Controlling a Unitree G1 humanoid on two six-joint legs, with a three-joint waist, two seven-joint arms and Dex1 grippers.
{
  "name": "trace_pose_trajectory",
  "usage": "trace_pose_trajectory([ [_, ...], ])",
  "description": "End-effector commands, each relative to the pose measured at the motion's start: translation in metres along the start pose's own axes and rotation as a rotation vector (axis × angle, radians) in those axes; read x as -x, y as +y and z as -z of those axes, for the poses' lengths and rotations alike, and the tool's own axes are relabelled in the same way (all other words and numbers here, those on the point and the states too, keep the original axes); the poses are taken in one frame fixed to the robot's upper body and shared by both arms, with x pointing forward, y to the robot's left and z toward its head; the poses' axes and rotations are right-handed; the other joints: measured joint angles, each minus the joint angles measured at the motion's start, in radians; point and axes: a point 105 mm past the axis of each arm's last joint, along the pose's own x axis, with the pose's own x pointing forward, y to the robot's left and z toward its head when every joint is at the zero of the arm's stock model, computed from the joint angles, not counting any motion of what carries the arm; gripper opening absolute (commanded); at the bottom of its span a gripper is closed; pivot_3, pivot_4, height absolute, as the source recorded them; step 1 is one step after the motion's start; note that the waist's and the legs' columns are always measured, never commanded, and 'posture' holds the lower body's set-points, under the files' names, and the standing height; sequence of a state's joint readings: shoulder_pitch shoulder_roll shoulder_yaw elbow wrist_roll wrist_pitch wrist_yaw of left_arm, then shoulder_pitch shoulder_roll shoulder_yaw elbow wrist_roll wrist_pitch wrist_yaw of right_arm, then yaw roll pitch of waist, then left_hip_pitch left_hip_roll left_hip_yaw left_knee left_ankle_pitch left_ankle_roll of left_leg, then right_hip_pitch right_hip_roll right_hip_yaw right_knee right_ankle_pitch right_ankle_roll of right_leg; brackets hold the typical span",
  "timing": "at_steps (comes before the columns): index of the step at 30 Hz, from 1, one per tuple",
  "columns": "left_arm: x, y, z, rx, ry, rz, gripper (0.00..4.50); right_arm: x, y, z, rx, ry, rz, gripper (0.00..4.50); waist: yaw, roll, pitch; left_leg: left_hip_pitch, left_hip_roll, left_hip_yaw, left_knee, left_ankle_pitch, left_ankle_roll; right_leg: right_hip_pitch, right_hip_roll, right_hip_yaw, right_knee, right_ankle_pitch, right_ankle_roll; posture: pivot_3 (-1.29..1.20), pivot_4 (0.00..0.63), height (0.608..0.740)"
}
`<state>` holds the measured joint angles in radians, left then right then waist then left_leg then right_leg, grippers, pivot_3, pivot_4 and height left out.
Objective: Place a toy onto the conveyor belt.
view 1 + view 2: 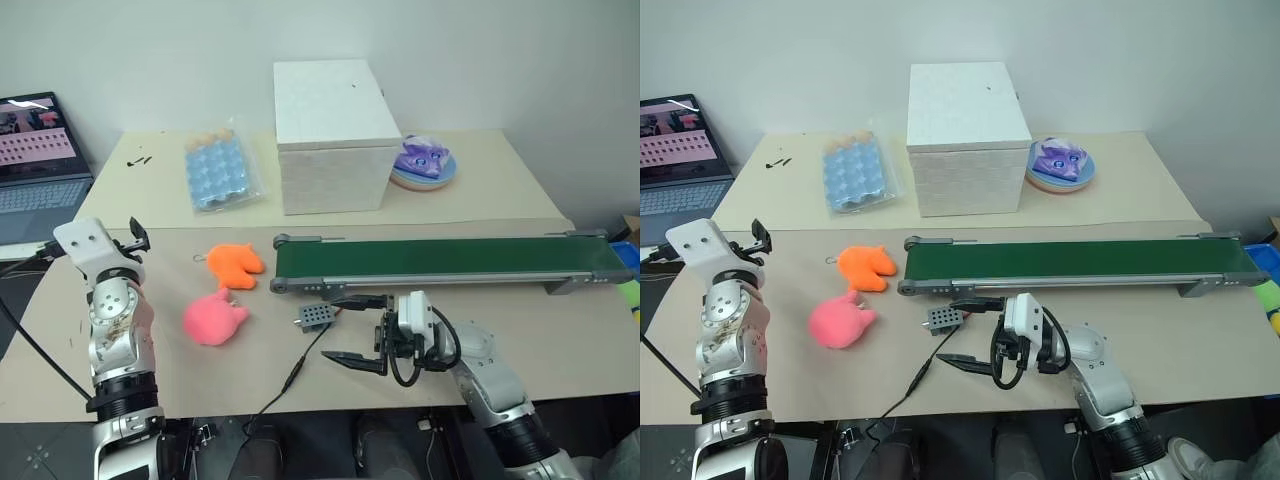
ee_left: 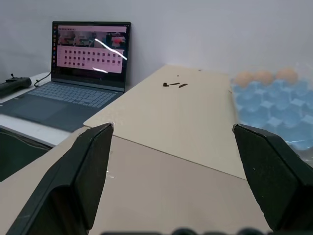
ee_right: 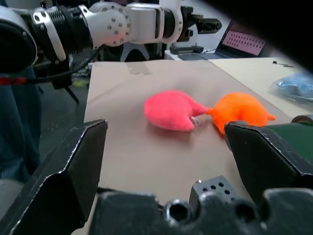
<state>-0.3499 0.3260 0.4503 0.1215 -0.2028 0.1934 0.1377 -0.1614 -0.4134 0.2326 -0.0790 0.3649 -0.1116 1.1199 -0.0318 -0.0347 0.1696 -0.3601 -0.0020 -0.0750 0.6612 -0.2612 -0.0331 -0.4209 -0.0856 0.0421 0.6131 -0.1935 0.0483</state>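
**The pink toy is not picked up yet**

The right gripper (image 1: 359, 328) is seen with its fingers wide apart and nothing between them, pointed left at the toy (image 1: 214, 319). The left gripper (image 2: 171, 161) is spread wide too, and nothing is held. The toy lies on the table (image 1: 560, 330), touching the orange plush toy (image 1: 236, 264), left of the conveyor belt (image 1: 450, 259). Grabbing, lifting and placing are all left.

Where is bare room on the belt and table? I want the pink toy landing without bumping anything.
The conveyor belt is bare along its whole green length. Open tabletop lies between the toy and the right gripper. It is crowded near the belt's left end: orange plush, small grey block and a cable.
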Motion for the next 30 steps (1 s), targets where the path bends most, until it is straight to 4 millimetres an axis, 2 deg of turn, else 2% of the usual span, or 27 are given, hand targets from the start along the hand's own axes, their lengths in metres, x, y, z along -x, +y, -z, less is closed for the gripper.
trace_pose_trajectory([
  [1, 0.003, 0.003, -0.017, 0.034, -0.062, 0.001, 4.17, 0.000, 0.001, -0.003, 0.046, -0.019, -0.012, 4.50, 0.001, 0.000, 0.000, 0.000, 0.000, 0.000, 0.000, 0.000, 0.000, 0.000, 0.000, 0.000, 0.000, 0.000, 0.000, 0.00, 0.150, 0.740],
  [3, 0.006, 0.002, -0.016, 0.130, -0.052, 0.026, 4.17, 0.000, -0.002, -0.006, 0.056, -0.039, 0.004, 4.50, 0.002, 0.000, 0.000, 0.000, 0.000, 0.000, 0.000, 0.000, 0.000, 0.000, 0.000, 0.000, 0.000, 0.000, 0.000, 0.00, 0.150, 0.740],
  [6, 0.020, 0.007, -0.009, 0.563, 0.014, 0.138, 4.17, 0.000, -0.004, -0.009, 0.089, -0.059, 0.019, 4.50, 0.002, 0.000, 0.000, 0.000, 0.000, 0.000, 0.000, 0.000, 0.000, 0.000, 0.000, 0.000, 0.000, 0.000, 0.000, 0.00, 0.150, 0.740],
  [8, 0.034, 0.014, -0.008, 0.729, 0.048, 0.230, 4.17, 0.001, -0.002, -0.011, 0.095, -0.069, 0.025, 4.50, -0.007, 0.000, 0.000, 0.000, 0.000, 0.000, 0.000, 0.000, 0.000, 0.000, 0.000, 0.000, 0.000, 0.000, 0.000, 0.00, 0.150, 0.740],
  [12, 0.060, 0.031, -0.006, 0.892, 0.091, 0.371, 4.17, 0.003, 0.001, -0.009, 0.082, -0.089, 0.058, 4.50, -0.014, 0.000, 0.000, 0.000, 0.000, 0.000, 0.000, 0.000, 0.000, 0.000, 0.000, 0.000, 0.001, 0.000, 0.000, 0.00, 0.150, 0.740],
  [14, 0.074, 0.038, 0.005, 0.886, 0.148, 0.418, 4.17, 0.003, -0.001, -0.006, 0.059, -0.117, 0.125, 4.50, -0.012, 0.000, 0.000, 0.001, 0.000, 0.000, 0.000, 0.000, 0.000, 0.000, 0.000, 0.000, 0.001, 0.000, 0.000, 0.00, 0.150, 0.740],
  [19, 0.087, 0.032, 0.019, 0.860, 0.238, 0.500, 4.17, 0.001, -0.003, -0.004, 0.036, -0.157, 0.212, 4.50, 0.002, 0.000, 0.000, 0.005, 0.000, 0.001, 0.000, 0.000, 0.000, 0.004, 0.000, 0.000, 0.001, -0.003, 0.004, 0.00, 0.150, 0.740],
  [21, 0.098, 0.017, 0.032, 0.713, 0.316, 0.574, 4.17, -0.001, -0.002, -0.002, 0.035, -0.158, 0.232, 4.50, 0.002, 0.000, 0.000, 0.008, 0.000, 0.000, 0.000, 0.000, 0.000, 0.008, 0.000, 0.000, 0.000, -0.005, 0.006, 0.00, 0.150, 0.740],
  [22, 0.103, 0.012, 0.036, 0.694, 0.343, 0.603, 4.17, -0.001, -0.001, -0.001, 0.031, -0.158, 0.236, 4.50, 0.001, 0.000, 0.000, 0.008, 0.001, 0.001, 0.000, 0.000, 0.000, 0.009, 0.001, 0.000, 0.000, -0.006, 0.006, 0.00, 0.150, 0.740],
  [25, 0.114, 0.004, 0.049, 0.701, 0.408, 0.650, 4.17, -0.001, -0.003, -0.001, 0.035, -0.156, 0.252, 4.50, -0.004, 0.000, 0.000, 0.008, 0.001, 0.001, 0.000, 0.000, 0.000, 0.009, 0.001, 0.001, 0.000, -0.006, 0.005, 0.00, 0.150, 0.740],
  [30, 0.128, 0.007, 0.081, 0.734, 0.505, 0.612, 4.17, -0.002, -0.008, -0.002, 0.049, -0.152, 0.272, 4.50, -0.010, 0.000, 0.000, 0.008, 0.002, 0.001, 0.000, 0.000, 0.000, 0.008, 0.002, 0.001, 0.000, -0.006, 0.004, 0.00, 0.150, 0.740],
])
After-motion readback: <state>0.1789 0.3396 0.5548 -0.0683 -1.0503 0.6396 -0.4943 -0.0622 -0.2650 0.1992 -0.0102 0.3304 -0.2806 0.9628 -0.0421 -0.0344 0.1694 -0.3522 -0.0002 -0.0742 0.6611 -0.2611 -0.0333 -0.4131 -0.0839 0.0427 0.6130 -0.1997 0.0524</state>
